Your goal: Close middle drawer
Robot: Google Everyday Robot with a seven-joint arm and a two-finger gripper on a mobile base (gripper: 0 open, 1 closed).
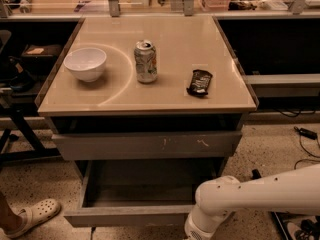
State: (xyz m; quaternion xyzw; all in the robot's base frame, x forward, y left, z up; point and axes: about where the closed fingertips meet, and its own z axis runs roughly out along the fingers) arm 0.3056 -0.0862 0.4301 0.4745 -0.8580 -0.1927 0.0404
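The middle drawer (131, 216) is the wide grey drawer pulled out of the cabinet, with its bare grey inside (145, 186) showing. Above it, the grey drawer front with white scratch marks (150, 145) stands slightly out under the tabletop. My white arm (250, 194) comes in from the right, and its end bends down at the right end of the middle drawer's front. The gripper is below the bottom edge of the camera view and hidden.
On the beige tabletop (170, 101) are a white bowl (85, 63), a soda can (145, 61) and a dark snack bar (199, 82). A person's foot in a white clog (31, 216) is on the floor at the left. Cables (305, 133) lie on the right.
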